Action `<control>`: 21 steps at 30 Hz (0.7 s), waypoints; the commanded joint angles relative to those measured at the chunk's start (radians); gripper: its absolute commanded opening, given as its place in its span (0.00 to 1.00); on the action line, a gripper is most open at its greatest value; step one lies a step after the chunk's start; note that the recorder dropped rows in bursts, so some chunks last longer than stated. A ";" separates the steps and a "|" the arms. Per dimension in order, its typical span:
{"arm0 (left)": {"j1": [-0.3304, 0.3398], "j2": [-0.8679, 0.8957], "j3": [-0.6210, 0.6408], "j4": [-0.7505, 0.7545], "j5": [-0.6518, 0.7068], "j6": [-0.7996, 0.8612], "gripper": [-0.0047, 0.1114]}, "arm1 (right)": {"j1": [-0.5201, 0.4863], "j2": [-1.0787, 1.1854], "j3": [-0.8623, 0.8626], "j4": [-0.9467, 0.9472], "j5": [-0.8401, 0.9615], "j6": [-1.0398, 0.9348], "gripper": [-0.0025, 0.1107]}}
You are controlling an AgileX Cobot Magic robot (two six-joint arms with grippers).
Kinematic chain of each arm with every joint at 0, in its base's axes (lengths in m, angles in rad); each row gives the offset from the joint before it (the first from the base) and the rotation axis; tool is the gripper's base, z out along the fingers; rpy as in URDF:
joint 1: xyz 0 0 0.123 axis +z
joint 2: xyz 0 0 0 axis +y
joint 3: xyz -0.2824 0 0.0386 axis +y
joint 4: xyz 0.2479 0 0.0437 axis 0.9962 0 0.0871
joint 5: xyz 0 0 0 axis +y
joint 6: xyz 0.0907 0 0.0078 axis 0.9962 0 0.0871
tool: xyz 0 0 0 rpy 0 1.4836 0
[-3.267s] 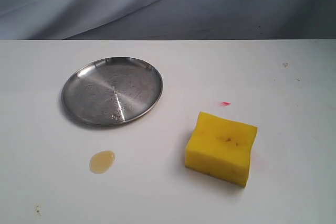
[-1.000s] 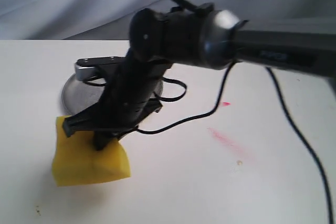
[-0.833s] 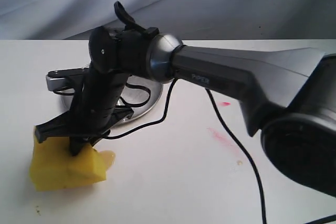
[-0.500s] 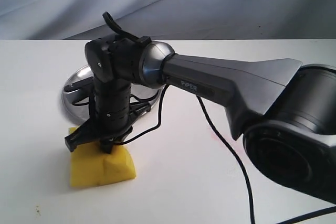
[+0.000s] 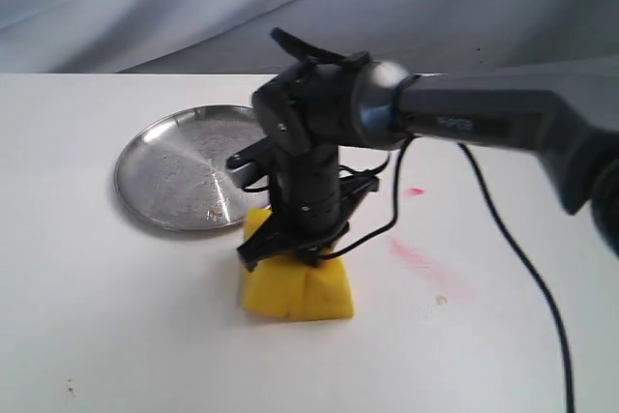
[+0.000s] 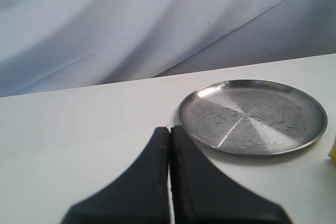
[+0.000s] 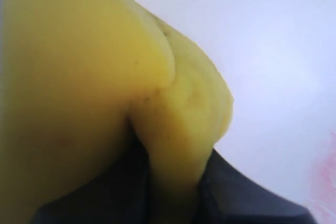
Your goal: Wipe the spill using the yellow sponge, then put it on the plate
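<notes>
Pinches the yellow sponge (image 5: pixel 295 295) in the right gripper (image 5: pixel 295 254), jaws narrow and sunk into the foam, holding it down on the table (image 5: pixel 116 336). Shows the left gripper (image 6: pixel 169 145) closed on nothing, fingers touching. Places the sponge just beside the plate (image 5: pixel 135 157) rim, at its 5 o'clock. Half a second back, had it further toward 9 o'clock, at the plate's 6 o'clock.

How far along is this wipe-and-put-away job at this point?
Wiping looks done: no amber puddle shows on the table. In hand: the right gripper is shut on the sponge, which sits on the table just beside the plate. Left: lift the sponge onto the empty plate and let go.
</notes>
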 commanded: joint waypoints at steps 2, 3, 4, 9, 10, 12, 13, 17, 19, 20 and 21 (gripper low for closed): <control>0.001 -0.003 -0.003 0.001 -0.006 -0.008 0.04 | -0.127 -0.108 0.237 -0.095 -0.051 0.035 0.02; 0.001 -0.003 -0.003 0.001 -0.006 -0.008 0.04 | -0.148 -0.129 0.260 -0.093 -0.064 0.041 0.02; 0.001 -0.003 -0.003 0.001 -0.006 -0.008 0.04 | -0.168 -0.146 0.275 -0.093 -0.069 0.051 0.02; 0.001 -0.003 -0.003 0.001 -0.006 -0.008 0.04 | -0.157 -0.151 0.266 -0.041 -0.056 0.068 0.02; 0.001 -0.003 -0.003 0.001 -0.006 -0.008 0.04 | -0.142 -0.144 0.258 -0.026 -0.065 0.068 0.02; 0.001 -0.003 -0.003 0.001 -0.006 -0.008 0.04 | -0.093 -0.120 0.225 0.017 -0.085 0.064 0.02; 0.001 -0.003 -0.003 0.001 -0.006 -0.008 0.04 | -0.069 -0.103 0.201 0.027 -0.090 0.064 0.02; 0.001 -0.003 -0.003 0.001 -0.006 -0.008 0.04 | 0.059 -0.011 0.068 0.048 -0.076 0.064 0.02; 0.001 -0.003 -0.003 0.001 -0.006 -0.008 0.04 | 0.122 0.048 -0.034 0.060 -0.048 0.064 0.02; 0.001 -0.003 -0.003 0.001 -0.006 -0.008 0.04 | 0.145 0.072 -0.089 0.068 -0.036 0.059 0.02; 0.001 -0.003 -0.003 0.001 -0.006 -0.008 0.04 | 0.175 0.106 -0.146 0.079 -0.015 0.049 0.02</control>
